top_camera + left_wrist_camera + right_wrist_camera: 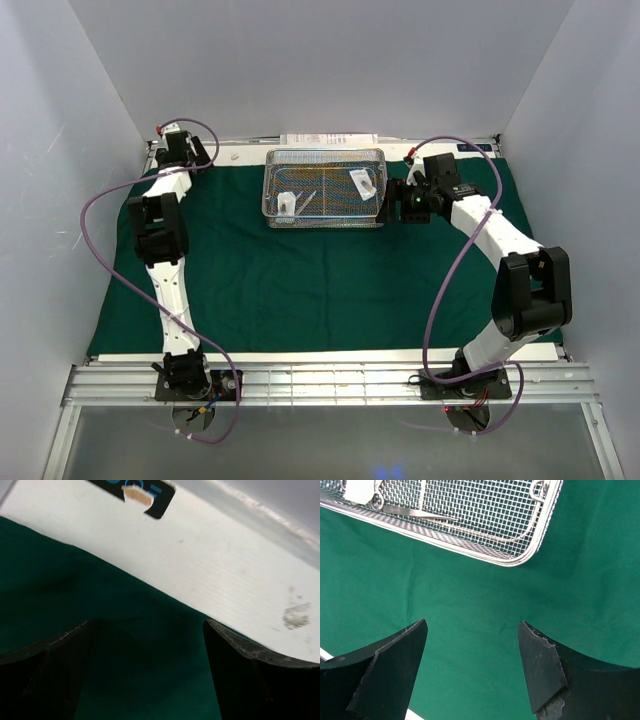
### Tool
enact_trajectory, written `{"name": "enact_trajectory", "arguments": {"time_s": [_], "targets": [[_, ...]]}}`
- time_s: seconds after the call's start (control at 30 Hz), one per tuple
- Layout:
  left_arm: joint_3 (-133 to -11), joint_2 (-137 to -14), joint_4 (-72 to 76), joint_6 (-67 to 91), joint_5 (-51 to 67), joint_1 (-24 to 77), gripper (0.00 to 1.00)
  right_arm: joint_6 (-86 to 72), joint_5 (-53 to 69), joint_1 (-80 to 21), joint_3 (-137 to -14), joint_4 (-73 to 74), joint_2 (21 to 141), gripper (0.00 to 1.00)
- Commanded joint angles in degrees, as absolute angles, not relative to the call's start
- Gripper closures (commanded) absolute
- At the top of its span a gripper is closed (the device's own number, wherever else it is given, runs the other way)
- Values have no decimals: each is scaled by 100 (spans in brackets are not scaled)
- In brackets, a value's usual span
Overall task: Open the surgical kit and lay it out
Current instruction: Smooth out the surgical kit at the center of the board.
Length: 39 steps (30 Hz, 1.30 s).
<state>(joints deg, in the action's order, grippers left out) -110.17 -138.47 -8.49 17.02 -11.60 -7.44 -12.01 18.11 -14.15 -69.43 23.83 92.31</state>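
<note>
The dark green cloth [300, 280] lies spread flat over the table. The silver wire-mesh tray [272, 195] stands on it at the back centre. Two white packets [287, 203] and thin instruments lie inside the tray. My right gripper [390, 200] is open and empty, low over the cloth just right of the tray. In the right wrist view the tray's corner [520, 555] with tweezers [420, 512] and a packet [360, 490] lies ahead of the gripper [472, 625]. My left gripper [180, 150] is open and empty at the cloth's back left corner, over the cloth edge [125, 595].
A flat white package [330, 138] lies behind the tray against the back wall. White walls close in the back and both sides. A bare white table strip [225, 565] runs beyond the cloth. An aluminium rail [330, 385] runs along the front.
</note>
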Motion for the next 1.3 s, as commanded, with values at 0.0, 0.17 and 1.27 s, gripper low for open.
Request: {"name": "enact_trajectory", "arguments": {"time_s": [0.0, 0.17, 1.27], "targets": [[-11329, -14044, -694, 1767, -1204, -852, 2, -1107, 1934, -1397, -6891, 2276, 8947, 21], [-11496, -14404, -764, 1784, -1002, -870, 2, -1108, 1863, -1397, -6926, 2338, 8947, 21], [-11558, -14072, -1424, 1916, -1301, -1037, 2, -694, 1512, -1292, -7585, 2628, 9316, 21]]}}
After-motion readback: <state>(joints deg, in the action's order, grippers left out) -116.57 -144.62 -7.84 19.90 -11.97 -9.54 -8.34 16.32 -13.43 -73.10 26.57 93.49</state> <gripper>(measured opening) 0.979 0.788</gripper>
